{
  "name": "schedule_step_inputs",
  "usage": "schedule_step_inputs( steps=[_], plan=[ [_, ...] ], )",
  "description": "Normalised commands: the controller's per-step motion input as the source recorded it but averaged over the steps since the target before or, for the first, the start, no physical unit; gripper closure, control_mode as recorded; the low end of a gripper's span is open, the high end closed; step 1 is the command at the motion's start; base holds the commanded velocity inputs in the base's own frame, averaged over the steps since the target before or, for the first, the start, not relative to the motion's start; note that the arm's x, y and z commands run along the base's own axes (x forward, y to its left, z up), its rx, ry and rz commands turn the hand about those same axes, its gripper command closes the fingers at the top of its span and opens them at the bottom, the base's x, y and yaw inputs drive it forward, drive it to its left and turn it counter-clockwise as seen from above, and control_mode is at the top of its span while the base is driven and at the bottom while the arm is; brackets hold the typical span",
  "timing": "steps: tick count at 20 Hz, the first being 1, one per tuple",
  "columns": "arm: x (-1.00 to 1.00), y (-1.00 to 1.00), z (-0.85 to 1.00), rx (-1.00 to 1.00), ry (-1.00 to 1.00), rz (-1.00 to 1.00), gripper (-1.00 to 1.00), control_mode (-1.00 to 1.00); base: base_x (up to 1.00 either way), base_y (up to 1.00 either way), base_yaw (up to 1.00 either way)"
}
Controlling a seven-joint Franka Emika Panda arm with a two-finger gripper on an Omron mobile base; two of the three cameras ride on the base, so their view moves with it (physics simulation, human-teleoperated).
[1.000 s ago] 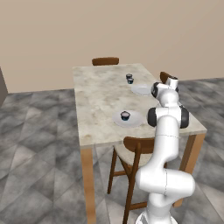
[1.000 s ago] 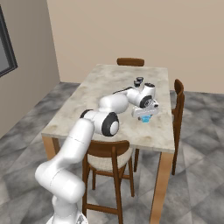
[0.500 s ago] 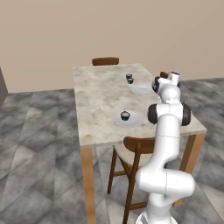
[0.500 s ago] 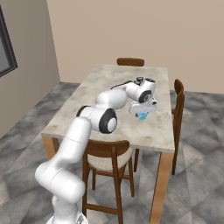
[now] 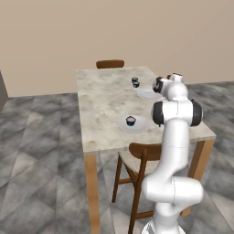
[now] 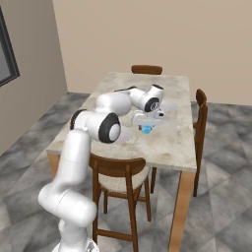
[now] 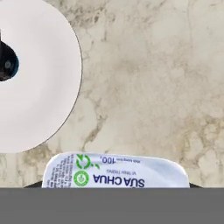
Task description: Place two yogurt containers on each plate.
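My gripper (image 6: 147,125) is up above the marble table (image 5: 103,103), shut on a yogurt container (image 6: 146,129) that shows light blue. In the hand view that container (image 7: 116,171) lies right at the bottom, its pale printed lid facing me. Left of it is the near plate (image 7: 43,78) with a dark yogurt container (image 7: 6,64) on it. From the left base, this plate (image 5: 142,124) carries the one cup (image 5: 130,120). The far plate (image 5: 148,94) is bare, and two more cups (image 5: 135,82) stand on the table just beyond it.
A wooden chair (image 5: 110,63) stands at the table's far end. Another (image 5: 144,153) is tucked under the near side by my base. A third (image 6: 201,98) is at the right side. Bare marble lies to the right of the held cup.
The jaws have carried the light blue cup up and to the left, toward the near plate. The other cups and both plates have not moved.
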Motion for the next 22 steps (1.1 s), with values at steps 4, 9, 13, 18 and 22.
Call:
schedule_step_inputs(
  steps=[4, 9, 13, 18, 22],
  plan=[
    [-0.26, 0.95, 0.0, 0.0, 0.0, -0.08, 1.0, -1.0, 0.0, 0.0, 0.0],
    [-0.03, 0.8, 0.0, -0.01, 0.01, -0.08, 1.0, -1.0, 0.0, 0.0, 0.0],
    [0.09, 0.65, -0.22, -0.08, 0.03, -0.1, 1.0, -1.0, 0.0, 0.0, 0.0],
    [0.04, 0.22, -0.1, 0.0, 0.01, -0.07, 1.0, -1.0, 0.0, 0.0, 0.0],
    [0.1, 0.01, -0.08, 0.0, 0.07, -0.03, 1.0, -1.0, 0.0, 0.0, 0.0]
  ],
)
